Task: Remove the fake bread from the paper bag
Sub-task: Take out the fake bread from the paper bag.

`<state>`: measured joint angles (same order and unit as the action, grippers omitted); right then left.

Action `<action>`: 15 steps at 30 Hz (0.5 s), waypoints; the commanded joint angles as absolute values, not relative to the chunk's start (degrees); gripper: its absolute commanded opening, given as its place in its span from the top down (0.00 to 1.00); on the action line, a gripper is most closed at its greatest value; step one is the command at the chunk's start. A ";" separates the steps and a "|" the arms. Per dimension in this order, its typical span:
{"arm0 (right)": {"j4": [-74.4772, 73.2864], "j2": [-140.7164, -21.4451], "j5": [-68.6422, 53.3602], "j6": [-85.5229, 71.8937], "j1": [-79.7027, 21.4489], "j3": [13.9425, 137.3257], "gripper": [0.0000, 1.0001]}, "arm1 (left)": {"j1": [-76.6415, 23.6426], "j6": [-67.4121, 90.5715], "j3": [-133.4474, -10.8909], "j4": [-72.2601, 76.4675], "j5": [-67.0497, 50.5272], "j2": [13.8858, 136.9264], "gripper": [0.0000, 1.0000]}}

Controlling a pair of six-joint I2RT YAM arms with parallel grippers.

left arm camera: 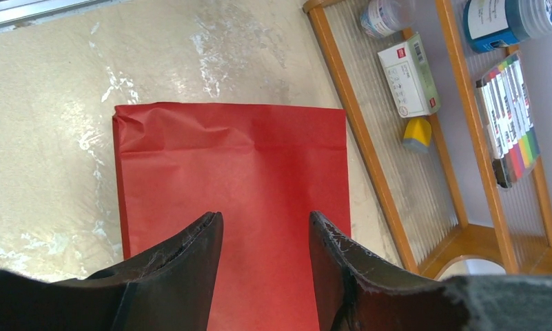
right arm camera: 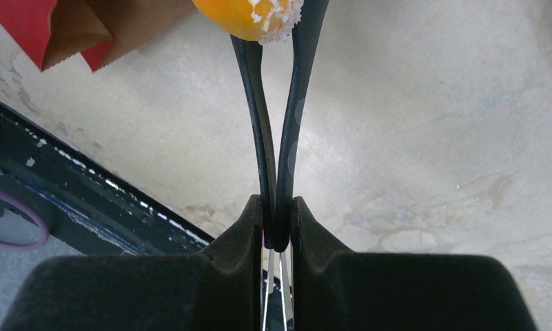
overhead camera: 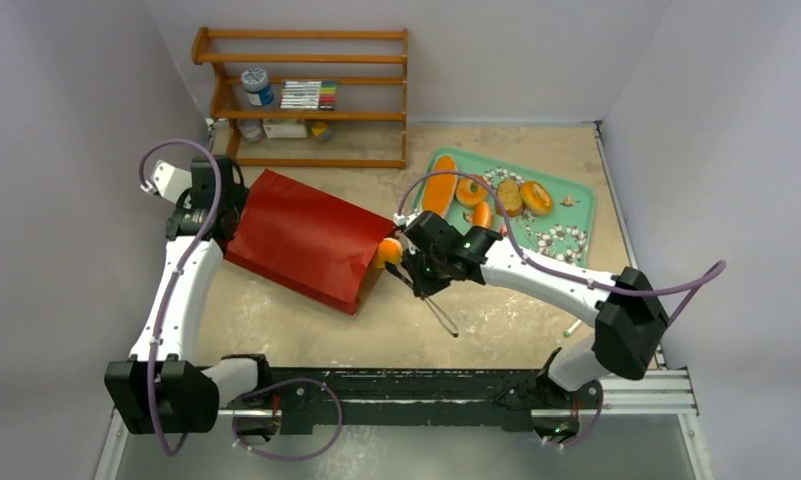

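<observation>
We're seeing the right claw point(right arm camera: 278, 207) clamping black tongs point(right arm camera: 260, 138), which are pinching an orange bun point(right arm camera: 249, 17) at the paper bag point(overhead camera: 301, 240) mouth. It's probably light and slick, so squeezing mid-bun. The left claw point(left arm camera: 264, 219) is hanging open over the bag.

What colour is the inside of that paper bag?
Brown; the paper bag is red outside. The right wrist view shows it best.
</observation>
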<state>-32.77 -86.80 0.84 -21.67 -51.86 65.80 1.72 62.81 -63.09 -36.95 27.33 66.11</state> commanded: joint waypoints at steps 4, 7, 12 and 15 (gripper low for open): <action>-33.17 -78.91 1.58 -28.04 -52.21 60.96 0.95 | 1.08 61.57 -63.02 -30.92 29.16 68.02 0.52; -33.61 -77.52 2.02 -29.75 -52.21 59.81 0.95 | 1.09 61.20 -62.74 -29.98 29.10 69.11 0.52; -34.83 -76.29 2.92 -31.83 -52.20 60.06 0.95 | 1.06 60.80 -62.19 -28.30 28.93 70.77 0.52; -36.07 -75.71 3.95 -33.18 -52.21 60.58 0.95 | 1.05 60.76 -61.60 -26.79 28.94 71.23 0.52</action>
